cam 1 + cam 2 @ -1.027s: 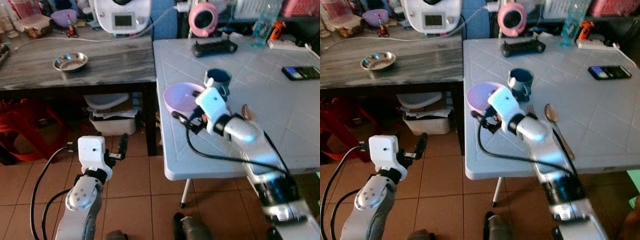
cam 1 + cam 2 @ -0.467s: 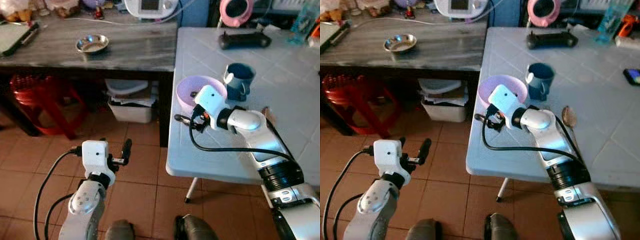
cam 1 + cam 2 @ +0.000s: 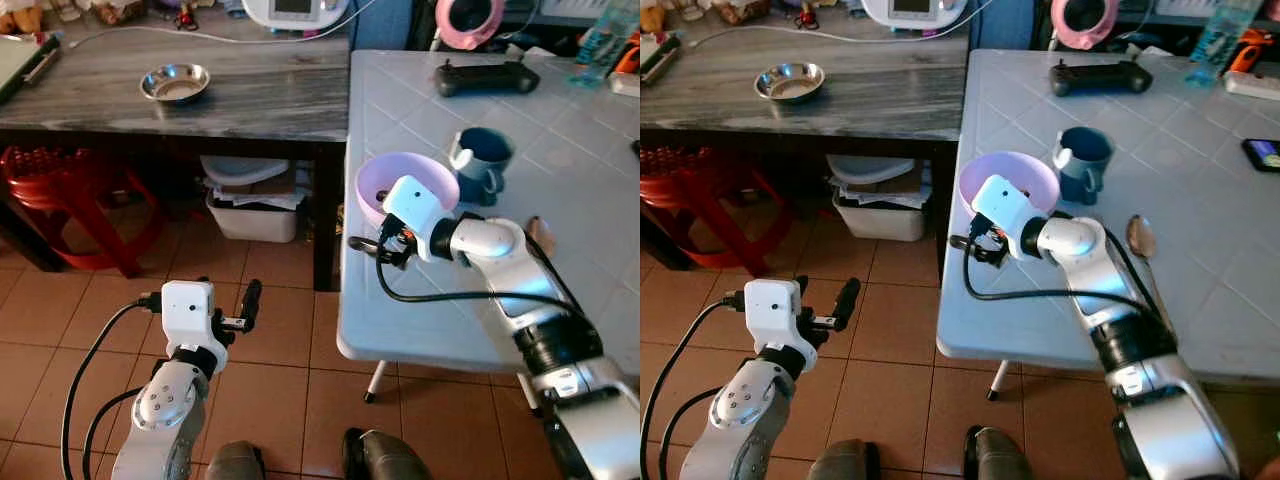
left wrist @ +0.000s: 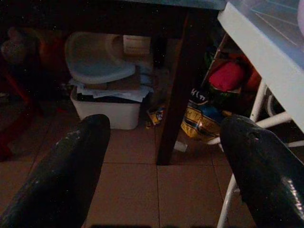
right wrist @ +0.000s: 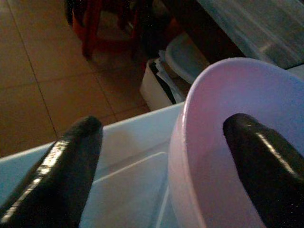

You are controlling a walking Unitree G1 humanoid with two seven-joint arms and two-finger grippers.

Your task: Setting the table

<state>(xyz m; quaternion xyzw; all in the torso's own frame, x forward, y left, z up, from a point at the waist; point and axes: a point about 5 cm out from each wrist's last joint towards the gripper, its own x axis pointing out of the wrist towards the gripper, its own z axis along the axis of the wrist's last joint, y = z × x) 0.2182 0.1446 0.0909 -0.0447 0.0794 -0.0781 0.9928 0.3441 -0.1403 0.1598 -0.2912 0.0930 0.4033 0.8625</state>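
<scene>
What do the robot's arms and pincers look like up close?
Both arms are shiny silver tubes with round joints. Each wrist carries a white boxy block with one small dark dot, and black cables loop out of it. The left pincer and right pincer each have two long, rounded black fingers.

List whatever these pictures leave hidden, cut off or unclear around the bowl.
- Bowl: near rim hidden by the right tool's wrist housing, eye views.
- Spoon: handle hidden behind the right arm, right eye view.
- Mug: contents not visible.
- Phone: cut off by the frame edge.
- Under the dark table: too dim, left wrist view.
</scene>
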